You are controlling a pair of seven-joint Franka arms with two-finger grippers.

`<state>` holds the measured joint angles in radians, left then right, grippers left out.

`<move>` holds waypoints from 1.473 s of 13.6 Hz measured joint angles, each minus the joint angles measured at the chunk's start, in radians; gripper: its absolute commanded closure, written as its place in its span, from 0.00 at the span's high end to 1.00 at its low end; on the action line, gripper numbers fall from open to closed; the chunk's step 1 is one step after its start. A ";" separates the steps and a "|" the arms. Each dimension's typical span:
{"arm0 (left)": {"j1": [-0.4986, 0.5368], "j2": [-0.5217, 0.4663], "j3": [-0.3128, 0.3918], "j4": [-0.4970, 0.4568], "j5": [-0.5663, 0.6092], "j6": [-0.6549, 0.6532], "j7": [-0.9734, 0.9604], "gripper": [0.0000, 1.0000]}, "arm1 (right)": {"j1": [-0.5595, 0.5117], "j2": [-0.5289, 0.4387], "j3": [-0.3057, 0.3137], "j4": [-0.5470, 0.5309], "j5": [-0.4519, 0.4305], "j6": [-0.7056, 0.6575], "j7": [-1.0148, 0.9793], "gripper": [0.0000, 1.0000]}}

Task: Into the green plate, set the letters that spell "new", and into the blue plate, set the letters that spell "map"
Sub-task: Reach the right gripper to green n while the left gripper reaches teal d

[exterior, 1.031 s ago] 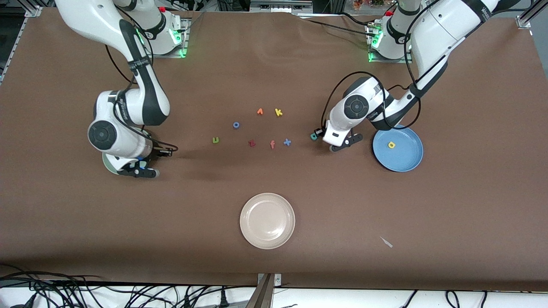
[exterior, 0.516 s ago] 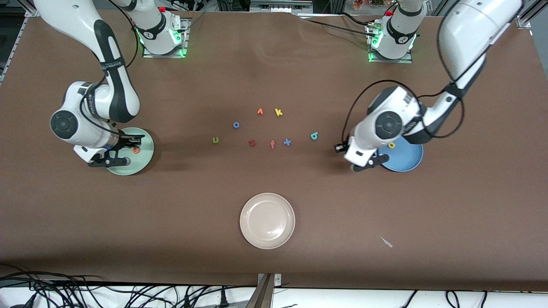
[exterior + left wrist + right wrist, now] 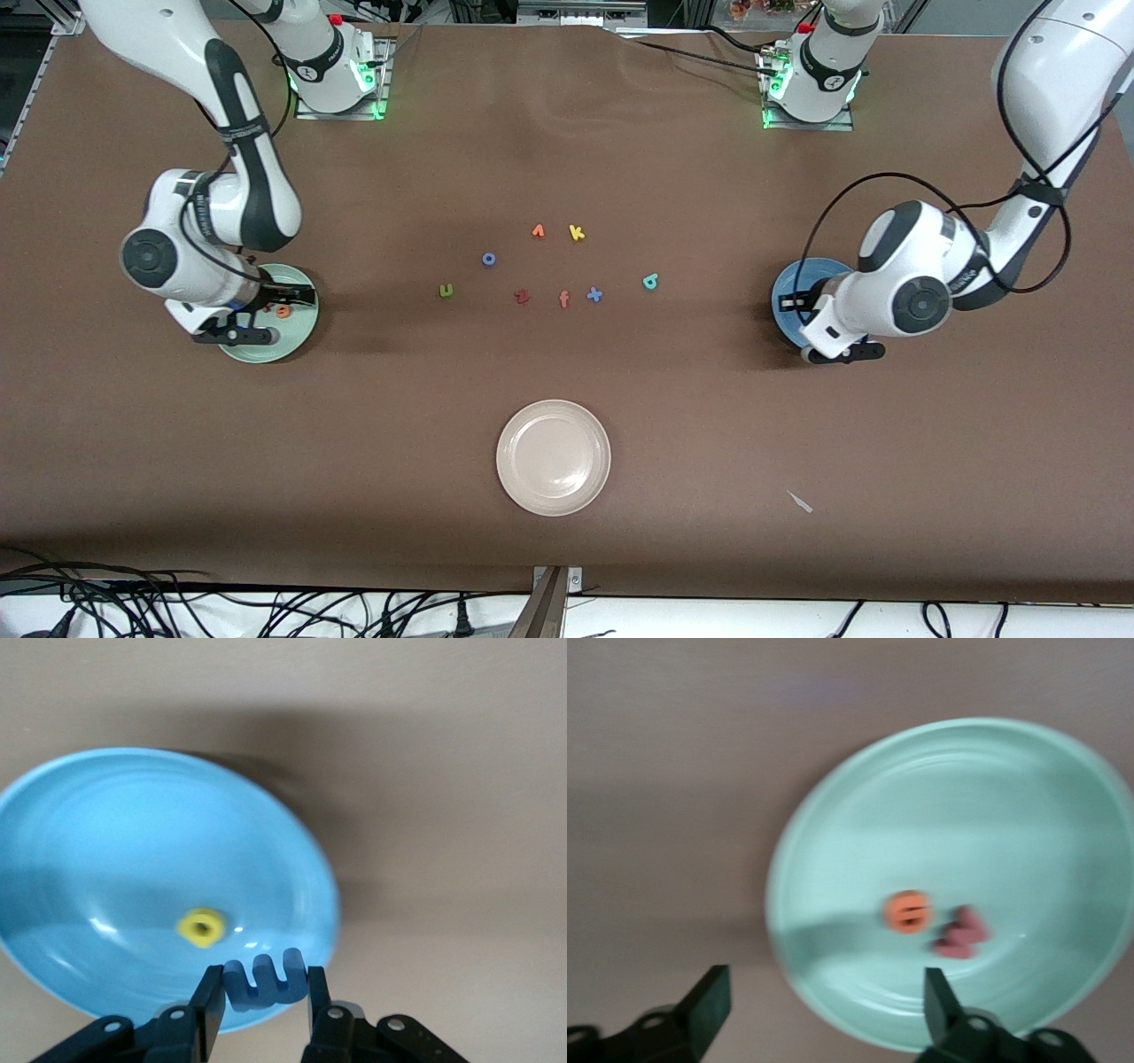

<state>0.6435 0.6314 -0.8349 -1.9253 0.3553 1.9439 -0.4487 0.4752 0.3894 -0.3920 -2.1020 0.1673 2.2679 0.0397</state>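
Note:
My left gripper is shut on the blue m and hangs over the rim of the blue plate, in which a yellow letter lies. In the front view that left gripper covers most of the blue plate. My right gripper stands open over the edge of the green plate; the orange e and the salmon w lie in it. The olive n and the teal letter lie on the table between the plates.
Mid-table lie a blue o, an orange letter, a yellow k, a dark red z, an orange f and a blue cross shape. A cream plate sits nearer the camera, a white scrap beside it.
My right gripper has opened over the green plate and the orange e now lies there. My left arm has carried the blue m from beside the teal letter to the blue plate.

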 measured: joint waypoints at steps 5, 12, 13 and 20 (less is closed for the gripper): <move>0.023 0.018 0.089 -0.025 0.005 -0.021 0.180 0.38 | 0.015 -0.004 0.173 0.004 0.000 0.050 0.341 1.00; 0.023 0.051 0.109 -0.029 0.062 -0.020 0.200 0.99 | 0.063 0.014 0.301 -0.002 0.000 0.198 0.519 1.00; 0.023 0.050 0.090 -0.019 0.058 -0.020 0.192 0.99 | 0.088 0.021 0.301 -0.003 -0.002 0.216 0.524 1.00; -0.038 0.040 -0.114 0.019 -0.023 0.045 -0.196 0.91 | 0.157 0.063 0.303 -0.012 -0.008 0.263 0.385 1.00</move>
<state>0.6053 0.6712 -0.9488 -1.9067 0.3326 1.9888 -0.6449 0.6318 0.4523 -0.0893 -2.1138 0.1595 2.5306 0.4249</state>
